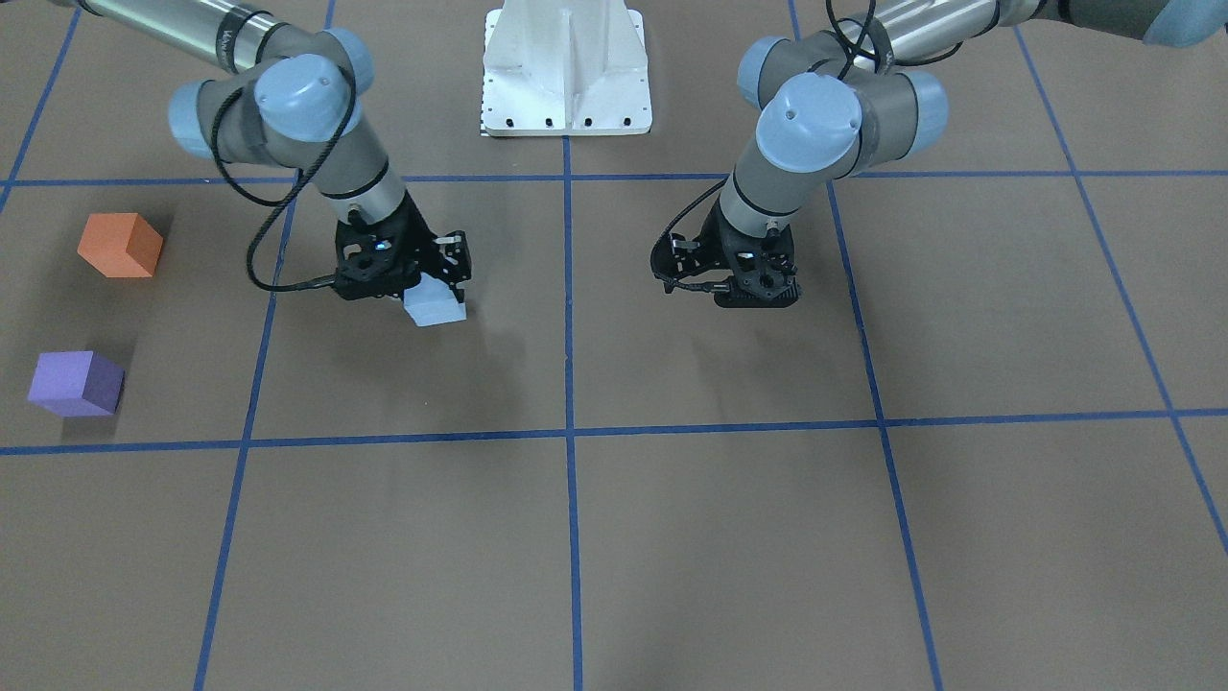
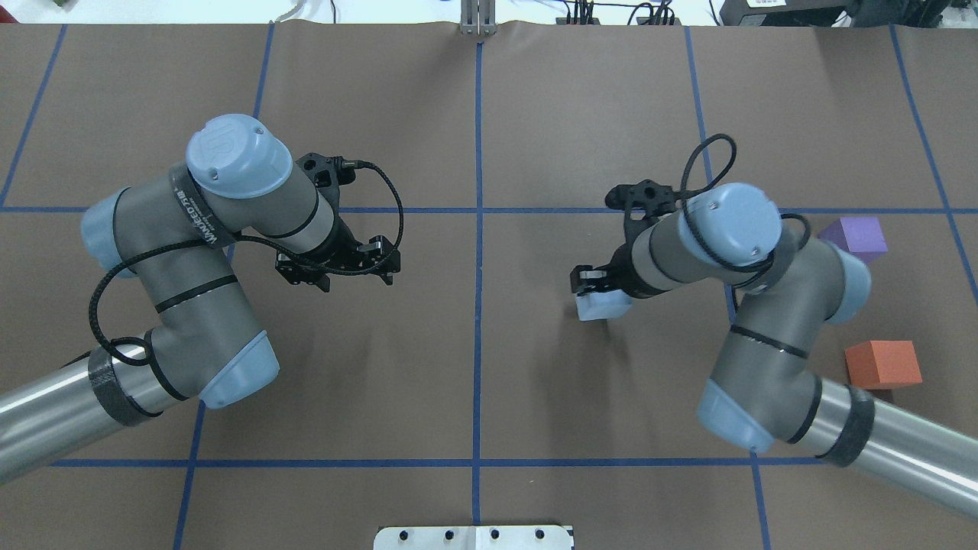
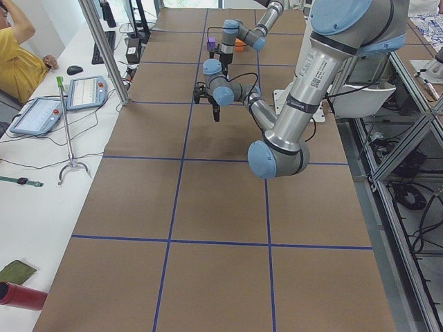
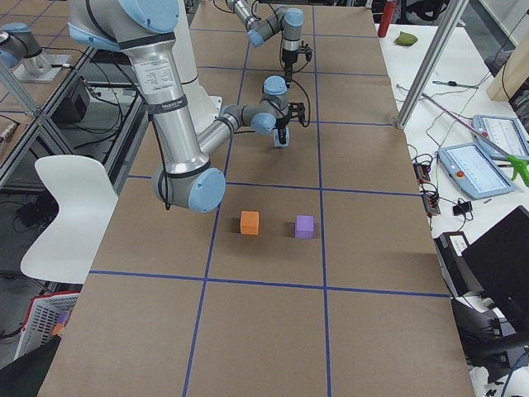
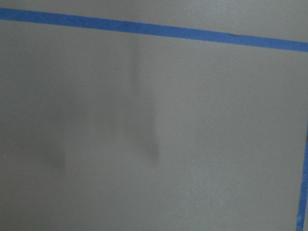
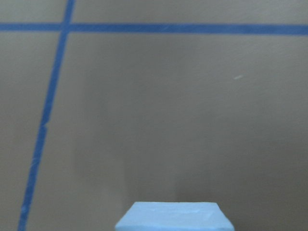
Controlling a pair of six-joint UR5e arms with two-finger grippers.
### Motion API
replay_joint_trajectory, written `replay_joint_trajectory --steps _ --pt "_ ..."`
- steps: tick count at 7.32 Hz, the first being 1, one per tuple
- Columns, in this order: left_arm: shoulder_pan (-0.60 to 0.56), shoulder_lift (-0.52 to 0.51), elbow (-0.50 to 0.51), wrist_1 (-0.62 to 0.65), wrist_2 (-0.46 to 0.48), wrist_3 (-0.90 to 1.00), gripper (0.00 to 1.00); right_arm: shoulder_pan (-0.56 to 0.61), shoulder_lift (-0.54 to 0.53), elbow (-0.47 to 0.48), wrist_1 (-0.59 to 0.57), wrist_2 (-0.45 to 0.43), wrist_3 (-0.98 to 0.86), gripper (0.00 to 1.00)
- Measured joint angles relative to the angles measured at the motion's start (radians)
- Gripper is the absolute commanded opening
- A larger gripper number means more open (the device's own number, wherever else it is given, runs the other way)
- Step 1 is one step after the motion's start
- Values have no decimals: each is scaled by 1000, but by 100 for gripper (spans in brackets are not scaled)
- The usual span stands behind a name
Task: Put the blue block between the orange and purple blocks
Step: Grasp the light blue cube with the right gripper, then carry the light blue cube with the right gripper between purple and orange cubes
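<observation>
My right gripper (image 1: 436, 293) is shut on the light blue block (image 1: 435, 309) and holds it just above the table, near the middle; the block's top edge shows at the bottom of the right wrist view (image 6: 173, 216). The orange block (image 1: 120, 245) and the purple block (image 1: 75, 382) sit on the table far out on my right side, with a gap between them. In the overhead view they lie beyond my right elbow: orange (image 2: 882, 363) and purple (image 2: 859, 235). My left gripper (image 1: 758, 296) hangs empty over the table, its jaws apart.
The brown table is marked with a grid of blue tape lines (image 1: 568, 432). The robot's white base (image 1: 566, 72) stands at the table's back edge. The right arm's elbow (image 2: 802, 305) hangs between the blue block and the two other blocks.
</observation>
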Motion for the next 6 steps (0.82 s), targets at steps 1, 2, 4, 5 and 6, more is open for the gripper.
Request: replay_joint_trajectory --steps 1,2,4,5,6 --pt "0 -2 0 0 0 -2 100 99 -89 33 3 102 -45 0" --pt "1 -2 -1 0 0 -3 100 187 -192 58 6 173 -136 0" --pt "2 -4 0 0 2 -8 100 309 -359 73 12 220 -316 0" --pt "2 -5 -2 0 3 -11 100 337 -416 77 14 221 -353 0" --pt "2 -5 -4 1 3 -12 100 350 -458 77 24 222 -367 0"
